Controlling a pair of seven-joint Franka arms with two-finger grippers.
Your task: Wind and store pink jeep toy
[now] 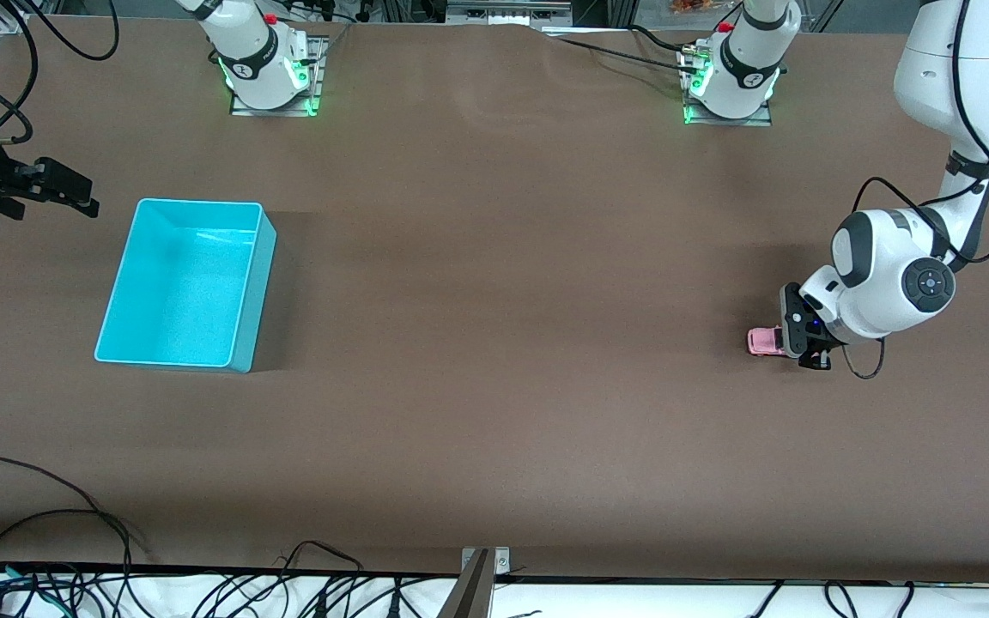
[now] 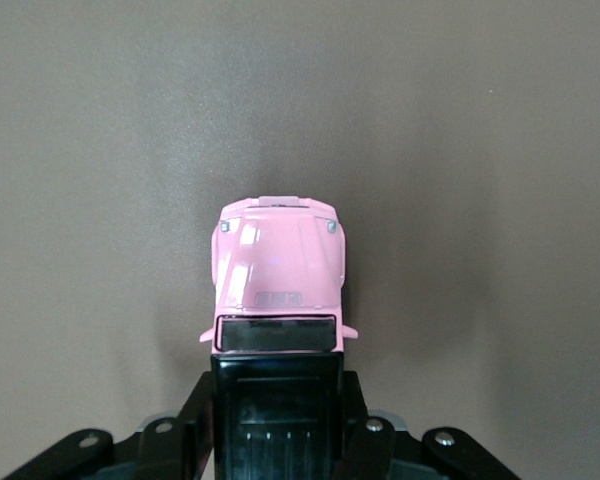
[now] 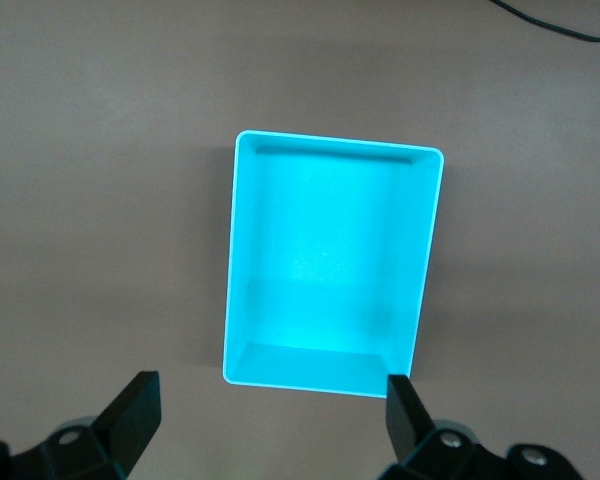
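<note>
The pink jeep toy stands on the brown table toward the left arm's end. In the left wrist view its pink hood points away and its black roof lies between the fingers. My left gripper is low at the table and shut on the jeep's sides. The turquoise bin stands empty toward the right arm's end and also shows in the right wrist view. My right gripper waits open and empty above the table beside the bin; in the right wrist view its fingers stand wide apart.
Cables lie along the table's edge nearest the front camera. The arm bases stand along the edge farthest from it. Bare brown table lies between the jeep and the bin.
</note>
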